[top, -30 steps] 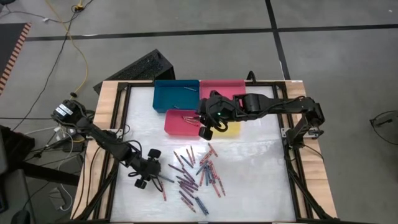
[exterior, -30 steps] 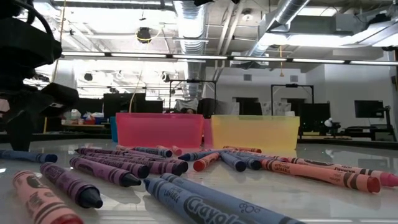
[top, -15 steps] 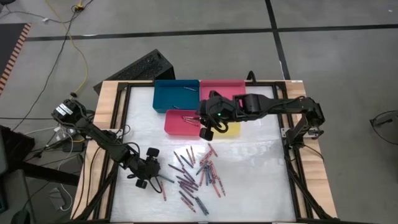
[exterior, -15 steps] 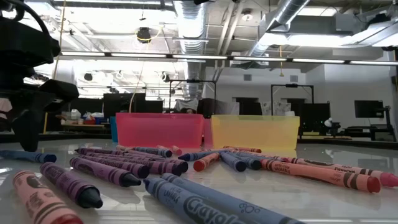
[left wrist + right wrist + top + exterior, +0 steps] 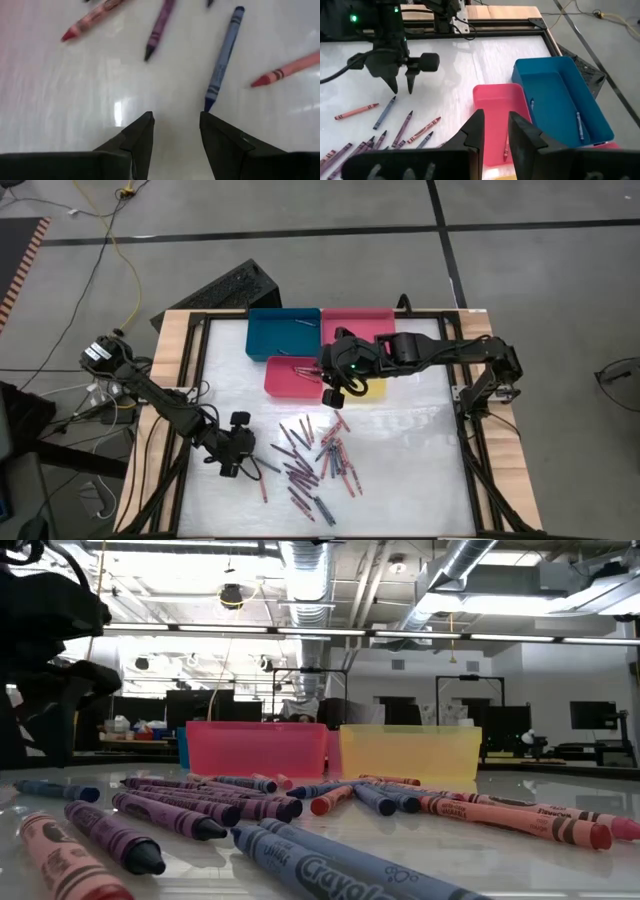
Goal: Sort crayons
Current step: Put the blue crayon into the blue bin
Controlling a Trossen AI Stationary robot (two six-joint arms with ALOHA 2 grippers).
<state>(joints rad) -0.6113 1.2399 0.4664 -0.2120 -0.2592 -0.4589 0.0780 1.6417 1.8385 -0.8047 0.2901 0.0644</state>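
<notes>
We have only a few crayons in the blue tray and pink tray, most crayons lie loose mid-table, left gripper spread and empty above them, right gripper slightly parted, empty.

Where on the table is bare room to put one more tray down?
The white table is bare on its right part, between the crayons and the right frame. A second bare strip lies left of the blue tray. The middle is crowded with crayons, and the left gripper hangs beside them.
</notes>
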